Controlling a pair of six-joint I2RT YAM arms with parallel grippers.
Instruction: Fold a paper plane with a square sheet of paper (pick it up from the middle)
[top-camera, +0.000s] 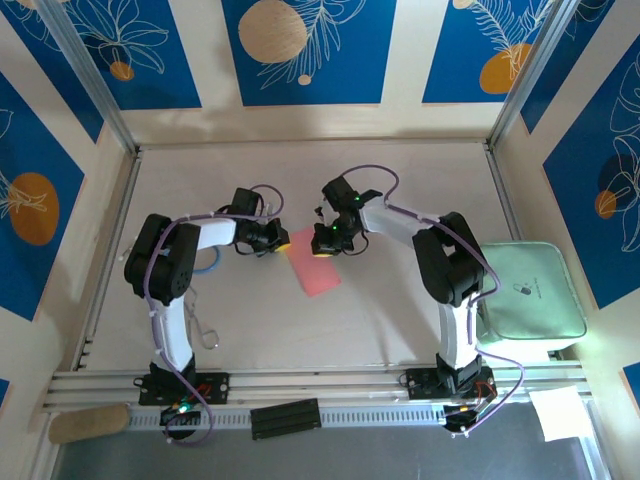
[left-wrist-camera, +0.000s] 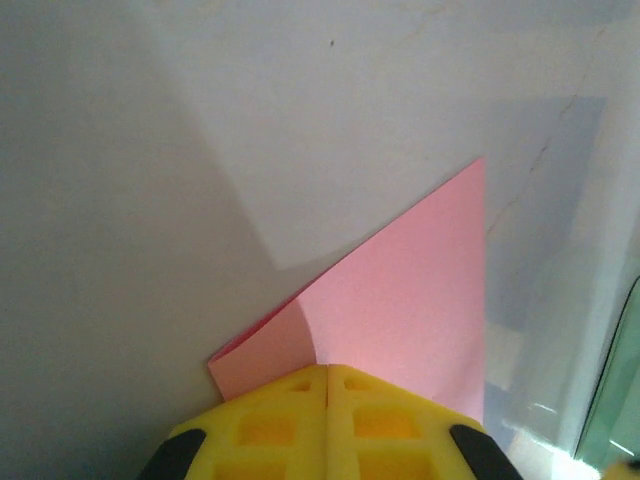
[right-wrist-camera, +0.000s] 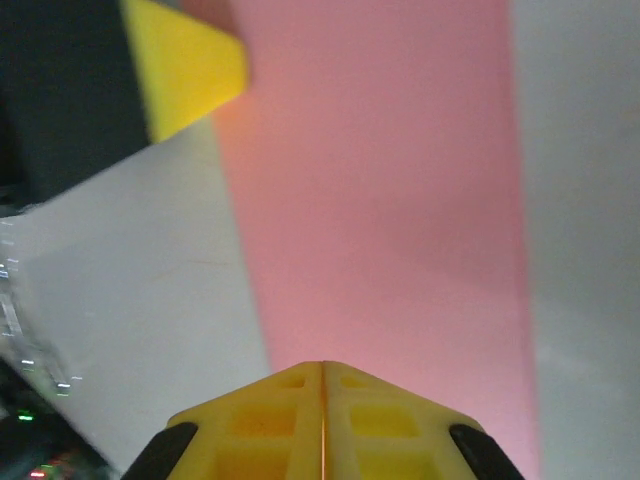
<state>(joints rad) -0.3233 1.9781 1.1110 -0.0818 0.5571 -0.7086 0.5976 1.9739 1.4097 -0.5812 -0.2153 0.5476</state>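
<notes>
Pressing folded paper onto worktop, seemingly, with left gripper and right gripper, both fully closed.

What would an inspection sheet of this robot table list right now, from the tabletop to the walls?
Surface: pale beige tabletop, flat and smooth.
Job's things: thin pink-red paper sheet, folded over, lying mid-table.
Clutter: clear plastic box with a pale green lid at the right edge; white paper sheet and black strip at the near edge.
Grippers: left gripper and right gripper both have yellow fingers shut, tips at the pink paper; actual grip unclear.
Cables: purple cables along both arms; blue loop on the table at left.
Surroundings: blue leaf-patterned wall panels.
</notes>
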